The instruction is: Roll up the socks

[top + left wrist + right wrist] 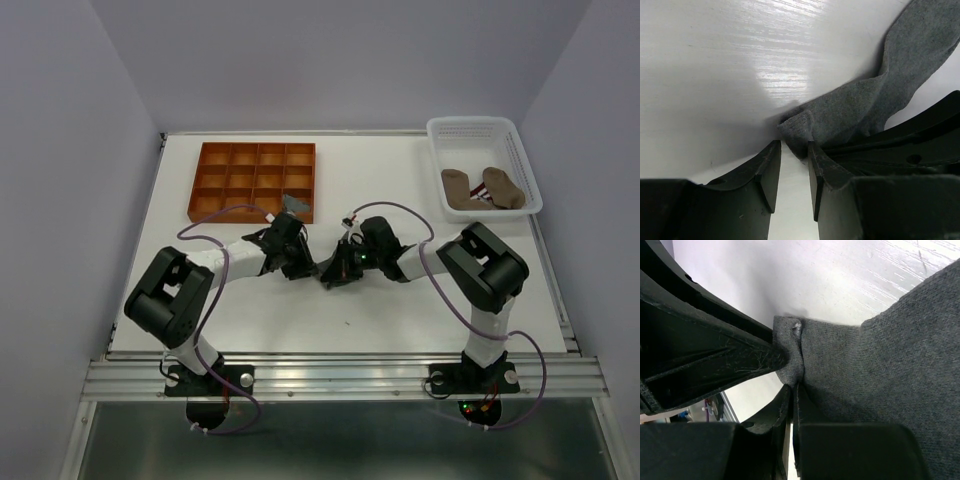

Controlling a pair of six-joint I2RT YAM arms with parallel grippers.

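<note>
My right hand (792, 391) is pinched together on the edge of the grey sock (880, 370); my left hand (794, 151) stands partly apart, one finger touching its folded corner

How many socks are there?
3: grey fabric sock in the right gripper; plain tan sock and striped tan sock in the white mesh basket. Some may be hidden.

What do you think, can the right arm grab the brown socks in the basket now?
Probably not yet: its pincer is shut on the grey sock. Once it lets go, likely yes, since the basket is open-topped with nothing in between.
</note>
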